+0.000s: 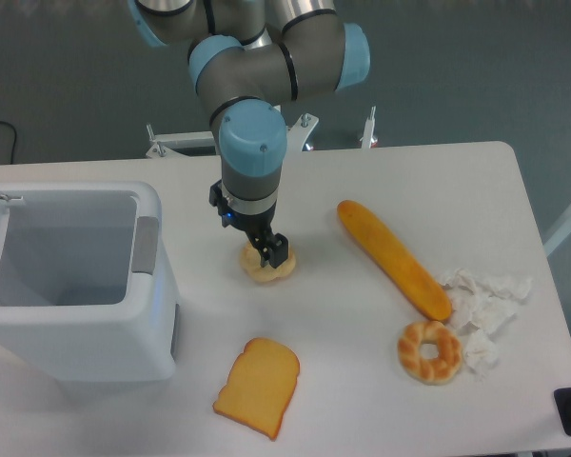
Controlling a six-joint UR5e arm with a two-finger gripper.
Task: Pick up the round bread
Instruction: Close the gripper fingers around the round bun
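White tabletop [362,381], single fixed view. Round bread [263,268] sits mid-table, just right of the open white bin [71,276]. Gripper [274,253] is well above the bun; one dark finger [279,255] shows against it, the other hidden, so cannot tell how far the jaws stand apart. Baguette [393,258] lies to the right, toast slice [258,387] near the front edge, ring bread [429,351] beside crumpled tissue [485,295]. Bare table rings the bun.

The bun [266,268] is pale cream-yellow, the ring bread [429,351] browner with pale stripes. The toast [257,387] is orange, the baguette [393,258] golden-orange. Desk [362,381], bin [71,276] and tissue [485,305] are white; the fingers [275,254] black.
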